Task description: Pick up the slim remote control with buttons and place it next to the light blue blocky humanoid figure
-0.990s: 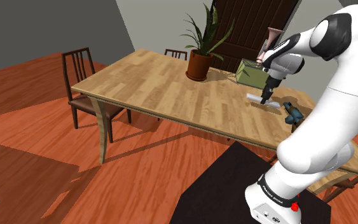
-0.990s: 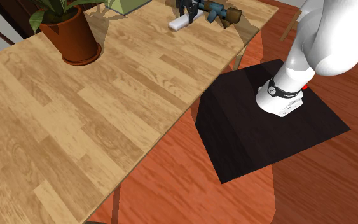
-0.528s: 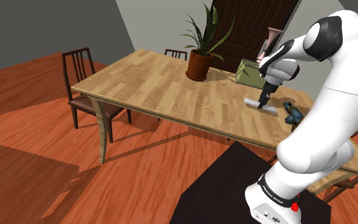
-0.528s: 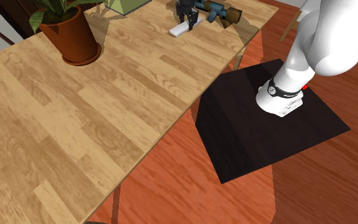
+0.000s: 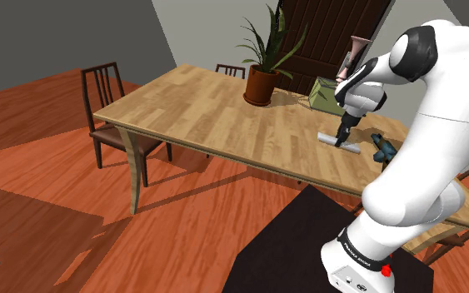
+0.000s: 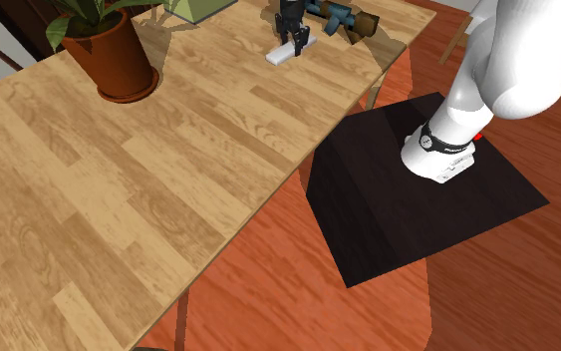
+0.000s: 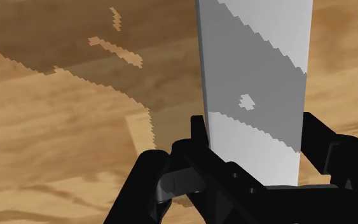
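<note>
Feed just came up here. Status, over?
Gripper shut on remote, low at the table. Figure lies close by. Nothing between them.

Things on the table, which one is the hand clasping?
The flat white remote, clasped by the hand; the blue figure lies beside it, the potted plant and green box farther off.

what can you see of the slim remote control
The remote control is drawn as a plain, slim, flat bar in white and grey; no buttons show. It is over the wooden table, close to the edge nearest the stand, with the blue figure to the shoulder view's right of it. The end effector stands over about its middle, and the fingers clasp its two long edges. Whether it is lifted off the wood I cannot tell.
</note>
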`<act>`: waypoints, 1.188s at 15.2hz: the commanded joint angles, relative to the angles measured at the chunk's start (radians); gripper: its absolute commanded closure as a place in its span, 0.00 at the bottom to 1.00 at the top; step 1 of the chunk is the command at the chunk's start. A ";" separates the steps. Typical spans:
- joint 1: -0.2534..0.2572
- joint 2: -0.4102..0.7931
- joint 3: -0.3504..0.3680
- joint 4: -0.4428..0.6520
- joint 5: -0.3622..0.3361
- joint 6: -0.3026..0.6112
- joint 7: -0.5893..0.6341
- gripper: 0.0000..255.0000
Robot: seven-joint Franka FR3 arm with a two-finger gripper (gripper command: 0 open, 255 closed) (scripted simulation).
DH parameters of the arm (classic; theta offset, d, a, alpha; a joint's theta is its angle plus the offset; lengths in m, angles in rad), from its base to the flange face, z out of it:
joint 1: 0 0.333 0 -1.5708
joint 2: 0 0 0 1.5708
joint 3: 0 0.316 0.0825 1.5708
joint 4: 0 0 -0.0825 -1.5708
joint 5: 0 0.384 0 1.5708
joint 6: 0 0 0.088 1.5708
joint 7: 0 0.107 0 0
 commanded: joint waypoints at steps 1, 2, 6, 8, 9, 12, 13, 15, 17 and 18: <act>-0.001 0.001 0.000 0.000 0.001 0.001 -0.001 1.00; -0.001 0.001 0.000 0.000 0.001 0.001 -0.001 1.00; -0.001 0.001 0.000 0.000 0.001 0.001 -0.001 0.00; -0.001 0.001 0.000 0.000 0.001 0.001 -0.001 0.00; -0.001 0.001 0.000 0.000 0.001 0.001 -0.001 0.00; 0.013 -0.046 -0.017 0.018 -0.038 -0.054 0.026 0.00; 0.019 -0.068 -0.024 0.029 -0.057 -0.083 0.038 0.00; 0.023 -0.084 -0.029 0.038 -0.070 -0.106 0.047 0.00; 0.023 -0.084 -0.029 0.038 -0.070 -0.106 0.047 0.00; 0.023 -0.084 -0.029 0.038 -0.070 -0.106 0.047 0.00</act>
